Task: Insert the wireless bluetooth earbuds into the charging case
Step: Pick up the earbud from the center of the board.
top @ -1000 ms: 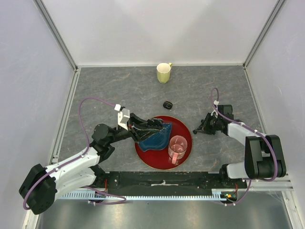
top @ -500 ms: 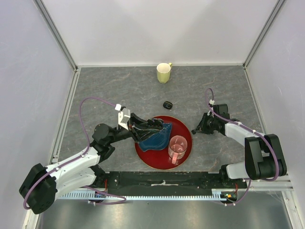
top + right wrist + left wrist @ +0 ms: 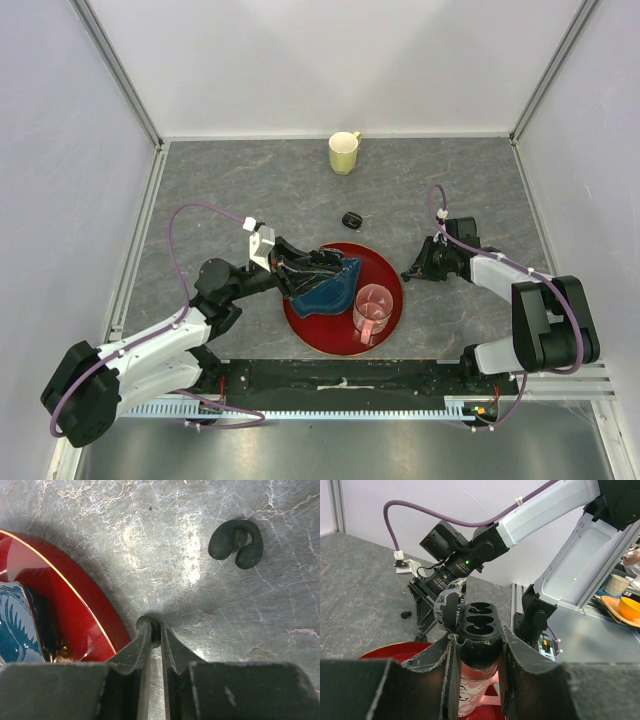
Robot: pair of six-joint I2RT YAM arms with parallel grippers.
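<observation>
Beside the red plate [image 3: 67,587], right hand [image 3: 155,636] pinches one earbud [image 3: 150,621]; charging case [image 3: 479,624], clamped in left hand [image 3: 477,650], lies leftward across it.

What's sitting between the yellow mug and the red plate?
A small black earbud, lying on the table between the yellow mug and the red plate; the top view shows it.

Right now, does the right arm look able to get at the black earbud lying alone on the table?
Probably yes: the earbud lies on bare table just beyond the right hand, nothing between. But another earbud sits at its fingertips.
</observation>
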